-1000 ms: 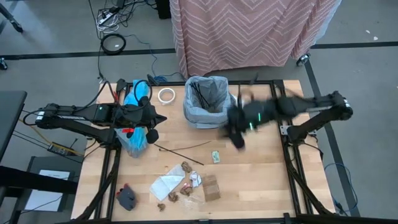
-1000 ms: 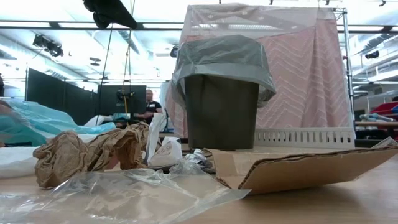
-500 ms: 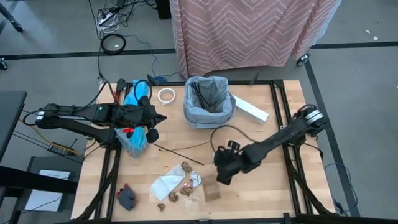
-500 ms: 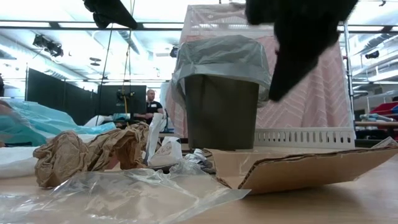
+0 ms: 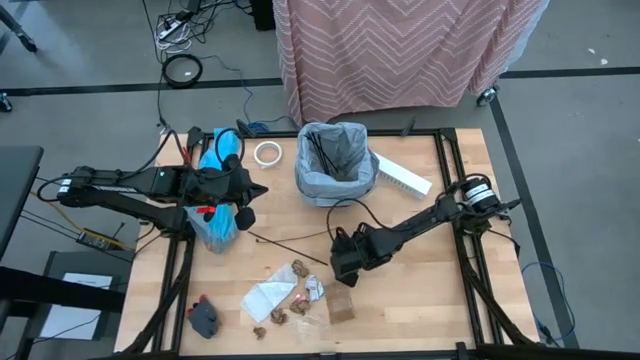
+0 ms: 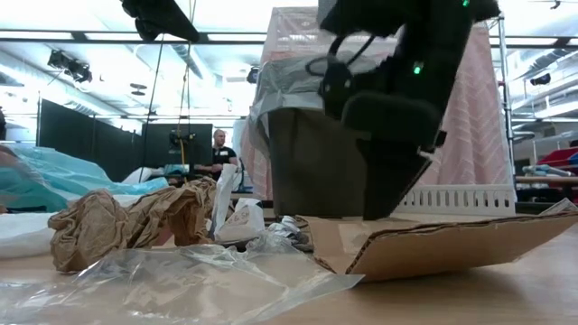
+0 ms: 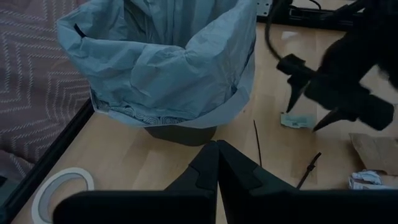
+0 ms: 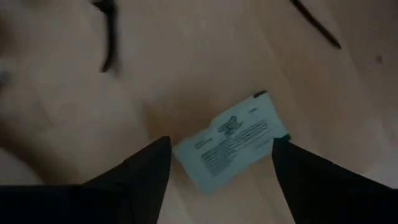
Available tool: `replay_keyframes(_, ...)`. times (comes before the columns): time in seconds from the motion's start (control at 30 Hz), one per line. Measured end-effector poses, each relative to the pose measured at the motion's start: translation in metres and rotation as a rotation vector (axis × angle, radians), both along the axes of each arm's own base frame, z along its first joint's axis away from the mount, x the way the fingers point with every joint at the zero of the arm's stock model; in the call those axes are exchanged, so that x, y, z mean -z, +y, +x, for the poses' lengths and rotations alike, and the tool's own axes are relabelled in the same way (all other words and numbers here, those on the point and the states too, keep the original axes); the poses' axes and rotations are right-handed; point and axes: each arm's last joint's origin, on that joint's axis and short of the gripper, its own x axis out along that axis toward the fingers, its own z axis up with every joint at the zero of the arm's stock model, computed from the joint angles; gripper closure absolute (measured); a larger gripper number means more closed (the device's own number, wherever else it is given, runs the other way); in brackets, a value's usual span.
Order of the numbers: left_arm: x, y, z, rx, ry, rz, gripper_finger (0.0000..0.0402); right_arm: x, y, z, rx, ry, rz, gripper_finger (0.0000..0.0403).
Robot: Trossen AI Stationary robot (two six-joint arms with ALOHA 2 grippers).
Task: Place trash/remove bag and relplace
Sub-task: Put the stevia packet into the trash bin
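Note:
A bin lined with the light grey bag stands at the table's far middle, thin dark sticks inside it. Trash lies on the near half: a dark stick, brown paper wads, white paper and a cardboard scrap. My right gripper points down, open, over a small printed wrapper lying flat on the wood. Its fingers stand on either side of the wrapper; I see no touch. My left gripper hangs shut and empty at the left, above a turquoise bag.
A white tape ring lies left of the bin and a long white box right of it. A dark grey lump sits at the near left corner. Clear plastic lies at the near edge.
My right gripper has swung from beside the bin toward the table's near edge and down, tipping to point steeply downward, and now stands low over the wrapper in the table's middle. The trash has stayed where it lay.

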Motion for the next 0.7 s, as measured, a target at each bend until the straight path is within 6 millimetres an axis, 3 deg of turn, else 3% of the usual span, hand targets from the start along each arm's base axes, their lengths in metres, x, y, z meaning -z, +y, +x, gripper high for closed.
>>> replay_keyframes(0.07,0.0,0.0,0.0,0.0,0.0,0.0,0.0387,0.004,-0.003,0.002,0.006,0.015,0.025,0.0145)
replay_keyframes(0.17,0.0,0.0,0.0,0.001,0.0,0.001,0.0387,0.006,-0.007,0.005,0.004,0.036,0.087,0.0195)
replay_keyframes(0.37,0.0,0.0,0.0,0.0,0.001,0.002,0.0387,0.002,-0.01,0.005,0.006,0.035,0.126,0.0376)
replay_keyframes(0.47,0.0,0.0,0.0,0.0,0.001,0.002,0.0387,-0.006,-0.01,0.002,0.025,0.031,0.138,0.0392)
replay_keyframes(0.57,0.0,0.0,0.0,-0.001,0.001,0.003,0.0387,-0.033,-0.007,0.001,-0.003,-0.008,0.177,0.04)
replay_keyframes(0.7,0.0,0.0,0.0,-0.002,0.001,0.004,0.0387,-0.095,-0.005,-0.005,-0.076,-0.132,0.199,0.0401)
